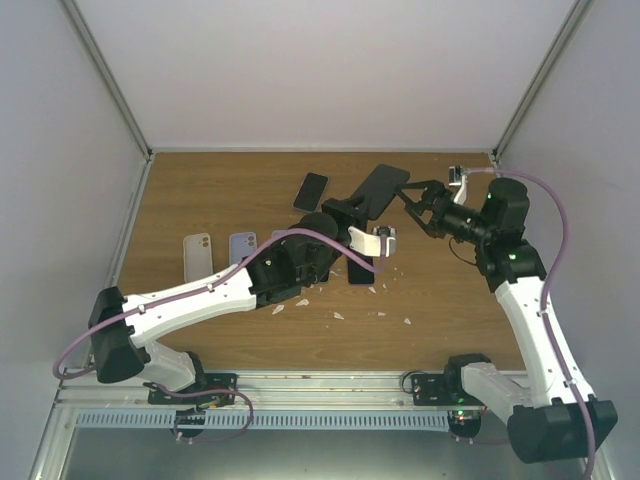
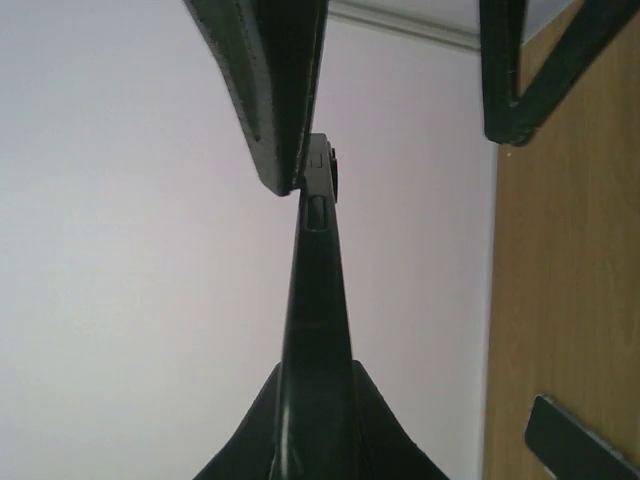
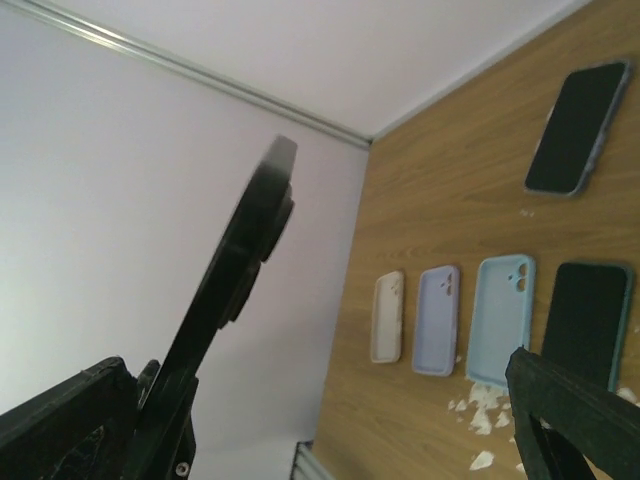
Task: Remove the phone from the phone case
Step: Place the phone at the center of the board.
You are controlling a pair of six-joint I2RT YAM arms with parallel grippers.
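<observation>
One phone [image 1: 383, 187] held aloft, long axis near-left to far-right

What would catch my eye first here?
A black phone is held up off the wooden table, clamped in the left gripper, with the right gripper open close beside it. Below lies a row of pastel cases, with white crumbs scattered nearby.

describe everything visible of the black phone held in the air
The phone is a thin black slab, matte-looking, with a side button and a raised camera bump. It hangs tilted above the table, one end clamped in the left gripper's shut jaws. The right gripper stands open at its other end; contact unclear.
</observation>
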